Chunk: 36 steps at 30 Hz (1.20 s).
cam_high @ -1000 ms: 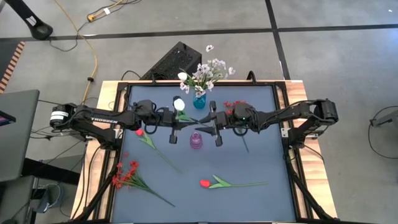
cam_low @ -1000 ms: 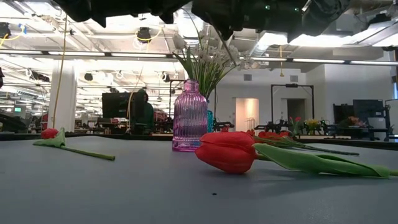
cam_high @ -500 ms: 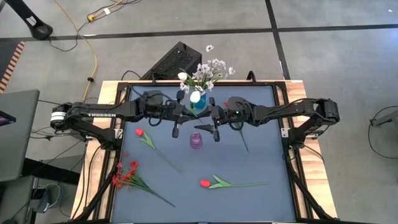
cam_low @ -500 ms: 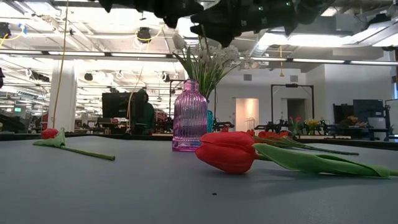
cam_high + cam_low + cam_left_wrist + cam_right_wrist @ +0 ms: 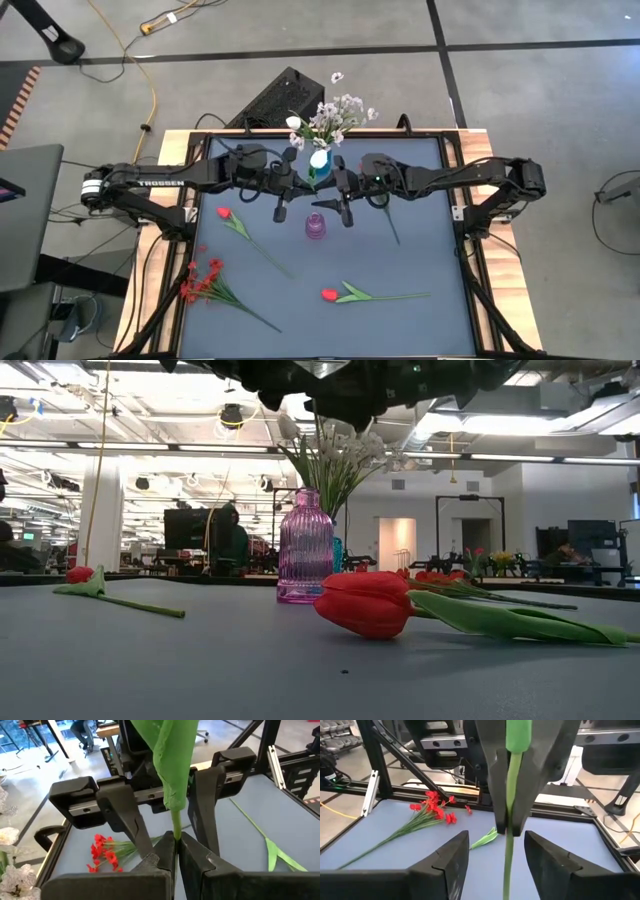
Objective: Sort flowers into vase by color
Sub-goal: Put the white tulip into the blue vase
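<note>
My left gripper [image 5: 303,181] is shut on a white tulip [image 5: 318,157] and holds it over the blue vase [image 5: 322,170], which has white flowers [image 5: 335,115] in it. My right gripper [image 5: 335,184] faces it, open. Its fingers [image 5: 451,860] stand on either side of the tulip's stem without touching it. A pink vase [image 5: 315,227] stands empty just nearer. Two red tulips [image 5: 224,213] [image 5: 330,294] and two red sprays [image 5: 200,280] [image 5: 372,170] lie on the mat. My left gripper pinches the tulip's green stem [image 5: 176,831] between its two fingers, just below the leaf [image 5: 175,760]. The fingers come level from the table's left and lie across the stem. The tulip is upright and clear of the table, and its stem [image 5: 507,870] hangs below the fingers.
The two vases stand close together at the middle of the far half, right under both grippers. The near red tulip [image 5: 370,605] lies right of centre, and the other [image 5: 80,574] lies on the left. A black box [image 5: 275,95] sits beyond the far edge.
My left gripper has turned almost in place with the white tulip. The bloom has gone from left of the blue vase to over it. My right gripper has shifted a little toward the blue vase.
</note>
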Each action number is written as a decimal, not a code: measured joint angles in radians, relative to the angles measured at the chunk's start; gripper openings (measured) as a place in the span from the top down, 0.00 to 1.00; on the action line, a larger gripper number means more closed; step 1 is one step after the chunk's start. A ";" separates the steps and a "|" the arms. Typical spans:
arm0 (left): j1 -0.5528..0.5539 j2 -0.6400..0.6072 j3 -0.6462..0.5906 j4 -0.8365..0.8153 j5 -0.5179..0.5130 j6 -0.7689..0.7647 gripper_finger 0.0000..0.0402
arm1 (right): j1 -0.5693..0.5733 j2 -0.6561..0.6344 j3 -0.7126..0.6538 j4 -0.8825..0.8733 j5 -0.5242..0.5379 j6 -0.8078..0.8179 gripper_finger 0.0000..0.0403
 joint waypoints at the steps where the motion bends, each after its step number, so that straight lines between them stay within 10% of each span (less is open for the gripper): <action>1: 0.000 0.000 0.000 0.000 0.000 -0.001 1.00 | 0.000 0.000 0.000 0.000 0.000 -0.001 0.47; 20: -0.001 0.000 0.000 -0.008 -0.011 -0.018 0.99 | 0.000 0.000 0.000 0.015 0.033 -0.028 0.94; 36: 0.004 -0.073 0.000 -0.071 -0.072 0.035 0.67 | -0.008 -0.160 -0.309 0.341 0.255 -0.053 0.94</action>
